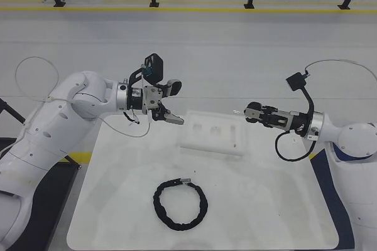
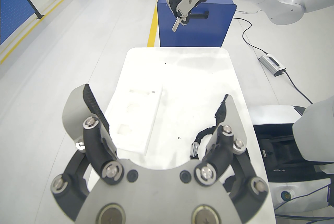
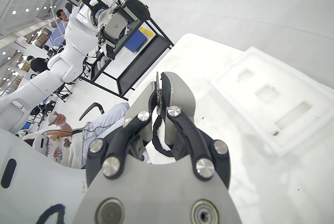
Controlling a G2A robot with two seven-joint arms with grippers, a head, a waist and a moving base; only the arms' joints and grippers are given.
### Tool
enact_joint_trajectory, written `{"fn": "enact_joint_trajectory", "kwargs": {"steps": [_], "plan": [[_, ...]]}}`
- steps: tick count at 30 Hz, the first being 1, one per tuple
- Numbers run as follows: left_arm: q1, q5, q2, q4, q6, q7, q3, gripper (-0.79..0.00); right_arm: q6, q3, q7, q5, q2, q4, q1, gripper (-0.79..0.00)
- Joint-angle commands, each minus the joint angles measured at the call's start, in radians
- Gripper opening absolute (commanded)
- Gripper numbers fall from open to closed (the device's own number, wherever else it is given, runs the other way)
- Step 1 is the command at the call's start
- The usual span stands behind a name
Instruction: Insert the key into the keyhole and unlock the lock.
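- Near the table's (image 1: 270, 207) far-right corner, the right gripper (image 1: 247, 113) pinches the key (image 2: 176, 24), its blade sticking out past the fingertips.
- The lock (image 1: 168, 184) lies near the front edge, well apart from both grippers.
- The left gripper (image 1: 176, 101) hangs open over the middle of the far edge.

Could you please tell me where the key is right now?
The key is pinched in the right hand, held in the air near the right end of the white foam tray in the top view.
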Motion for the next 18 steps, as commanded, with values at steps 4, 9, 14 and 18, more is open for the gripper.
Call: {"fn": "enact_joint_trajectory", "kwargs": {"steps": [4,9,14,18], "plan": [[0.013,0.026,0.002,-0.006,0.025,-0.002,-0.005,0.000,0.000,0.000,0.000,0.000,0.000,0.000,0.000,-0.785],[0.085,0.102,0.019,0.007,0.044,0.022,-0.037,0.000,0.000,0.000,0.000,0.000,0.000,0.000,0.000,-0.785],[0.179,0.180,0.032,0.006,0.014,0.063,-0.052,0.000,0.000,0.000,0.000,0.000,0.000,0.000,0.000,-0.785],[0.260,0.253,0.040,-0.019,0.000,0.113,-0.055,0.000,0.000,0.000,0.000,0.000,0.000,0.000,0.000,-0.785]]}}
